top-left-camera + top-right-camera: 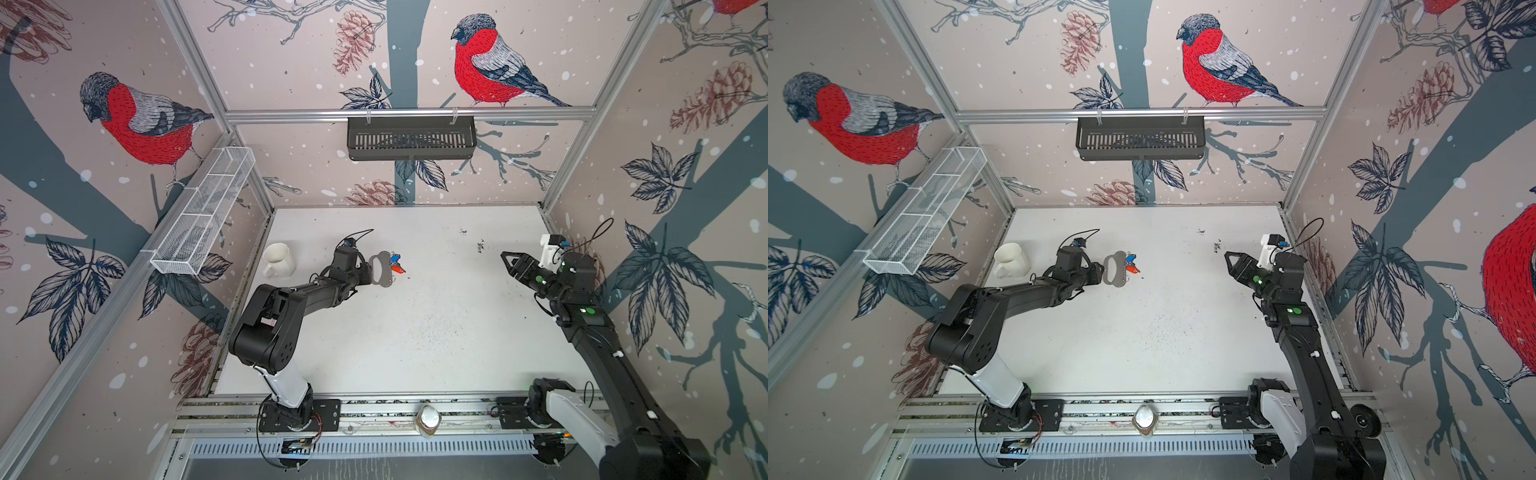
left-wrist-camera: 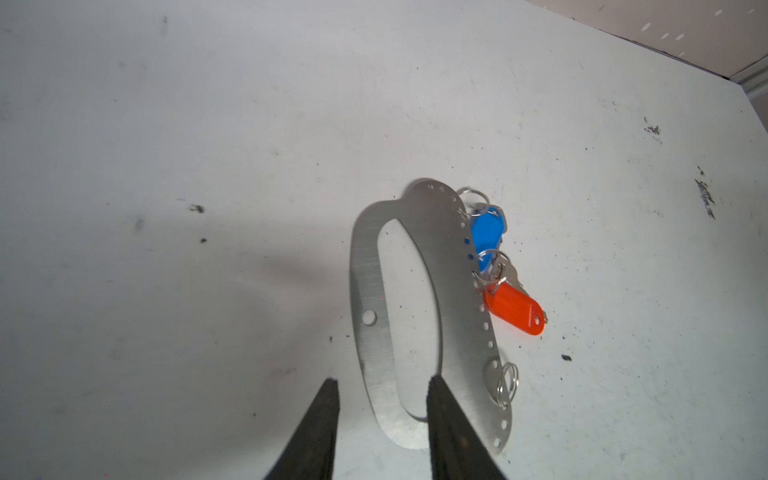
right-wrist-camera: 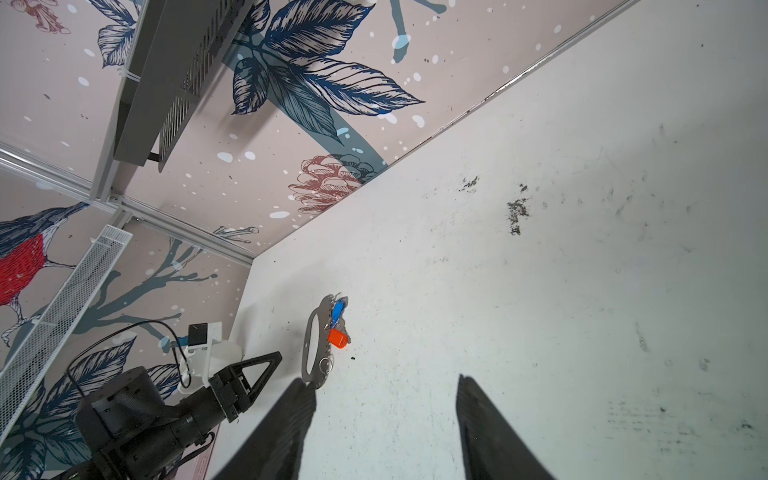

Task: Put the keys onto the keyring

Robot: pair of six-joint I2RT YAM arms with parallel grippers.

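Robot lab test cell: aluminium-profile frame [image 1: 407, 114], bird-print wallpaper panels [image 1: 291, 62], scuffed white tabletop [image 1: 436, 324], left arm [image 1: 270, 320] and right arm [image 1: 590, 332] bolted to front rail [image 1: 395, 409], white wire basket [image 1: 203, 216], black basket [image 1: 411, 139].

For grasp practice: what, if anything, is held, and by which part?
Nothing is held: left gripper open over the keyring, right gripper open and empty.

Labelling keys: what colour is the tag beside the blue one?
The tag is orange-red, clearest in the left wrist view.
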